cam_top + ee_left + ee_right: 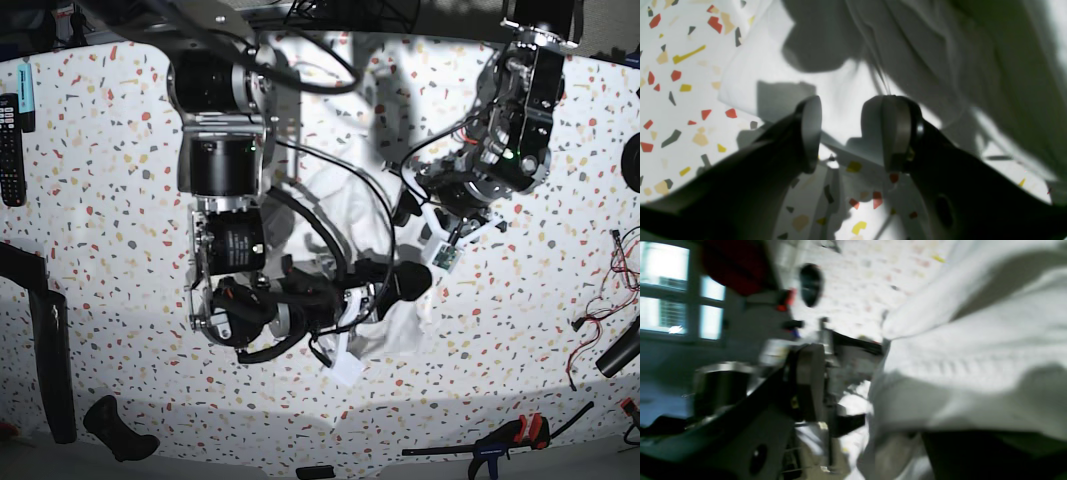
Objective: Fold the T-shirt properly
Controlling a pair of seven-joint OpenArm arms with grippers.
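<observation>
T-shirt [345, 195] lay crumpled on my terrazzo table [100, 250] | left gripper [846, 133] jaws apart, empty | right gripper [385, 285] against cloth, state unclear to me

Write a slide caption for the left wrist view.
Left gripper open above the white T-shirt, bunched on the speckled table.

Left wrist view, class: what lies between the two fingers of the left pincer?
Nothing is held there. Through the open gap of the left pincer show the white T-shirt and, lower, the speckled table.
</observation>
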